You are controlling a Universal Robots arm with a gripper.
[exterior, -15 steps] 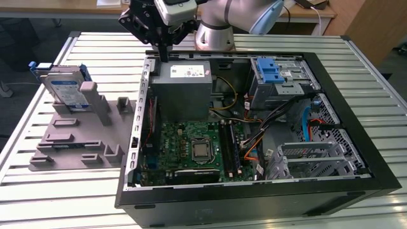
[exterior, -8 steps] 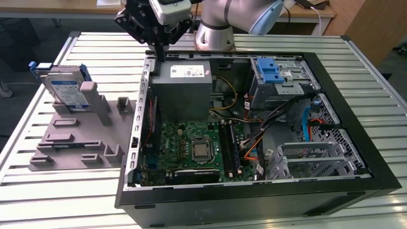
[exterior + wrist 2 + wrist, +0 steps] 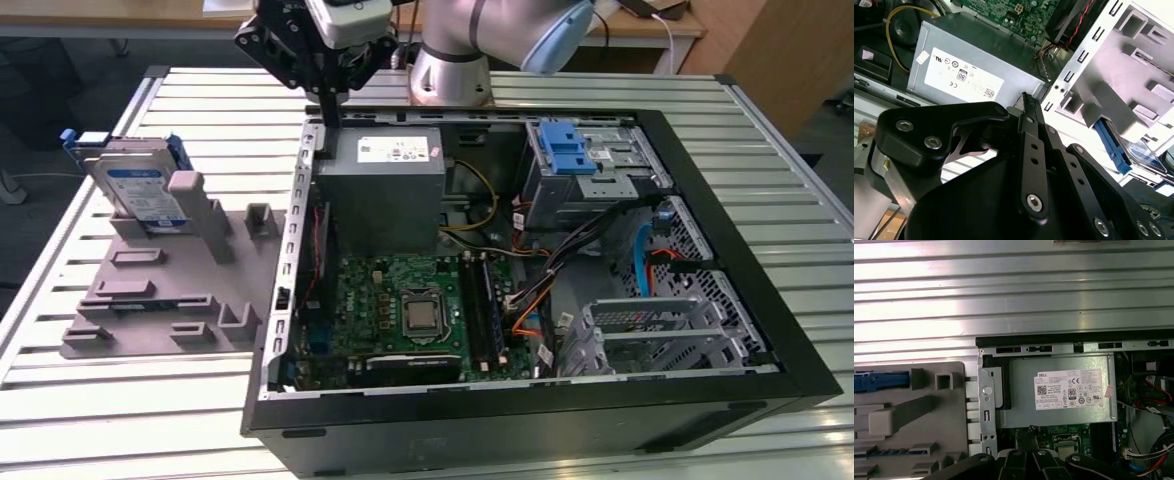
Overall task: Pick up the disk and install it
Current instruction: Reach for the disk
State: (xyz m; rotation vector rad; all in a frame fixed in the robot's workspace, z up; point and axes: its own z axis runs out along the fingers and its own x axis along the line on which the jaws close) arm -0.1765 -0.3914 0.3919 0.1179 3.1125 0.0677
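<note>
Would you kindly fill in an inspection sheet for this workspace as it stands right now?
Surface: slatted metal table, carrying everything below.
Job's things: disk stands upright in the grey fixture tray, at the exterior view's left of the open computer case; not yet picked up.
Clutter: nothing seen loose; inside the case are the power supply box, motherboard and drive cage.
Hand: hand is shut and holds nothing, above the case wall beside the power supply box, apart from the disk.
Cables: coloured wires bundled inside the case.
Surroundings: wooden panel behind the table.
</note>
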